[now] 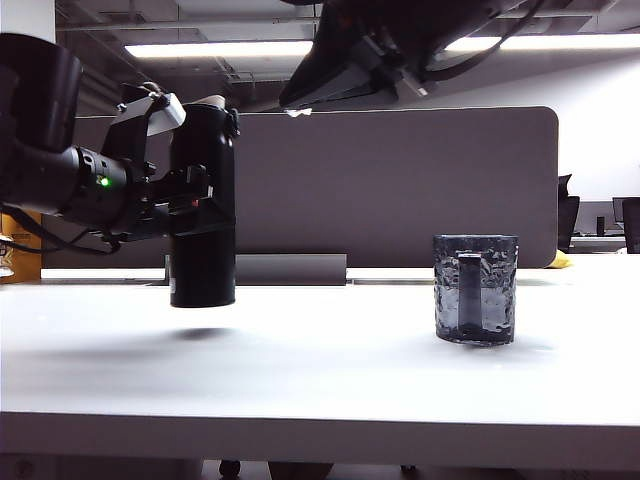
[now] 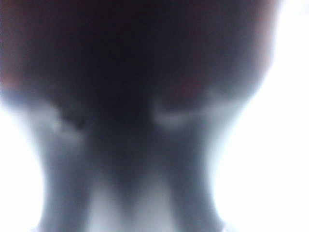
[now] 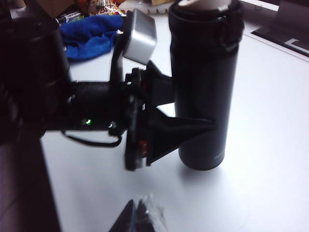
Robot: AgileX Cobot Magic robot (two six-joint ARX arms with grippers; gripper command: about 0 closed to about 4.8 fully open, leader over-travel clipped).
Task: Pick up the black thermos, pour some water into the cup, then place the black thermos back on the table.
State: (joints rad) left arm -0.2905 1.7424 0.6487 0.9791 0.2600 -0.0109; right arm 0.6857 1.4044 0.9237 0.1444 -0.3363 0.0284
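Note:
The black thermos [image 1: 203, 215] hangs upright a little above the white table [image 1: 330, 370] at the left, its shadow under it. My left gripper [image 1: 205, 205] comes in from the left and is shut on its middle. Seen from the right wrist, the thermos [image 3: 207, 58] shows a pale spout at its top, with the left gripper [image 3: 193, 110] clamped round it. The left wrist view holds only a dark blur of the thermos [image 2: 135, 72]. The cup [image 1: 475, 288], dark dimpled glass with its handle toward the camera, stands on the table at the right. My right gripper [image 1: 296, 106] hangs high above the middle, shut [image 3: 137, 217].
A grey-brown partition [image 1: 400, 180] runs behind the table. A blue cloth [image 3: 91, 34] and snack packets [image 3: 104, 6] lie on the table beyond the left arm. A bit of clear film clings to the right gripper's tips. An orange box [image 1: 20, 255] stands at the far left.

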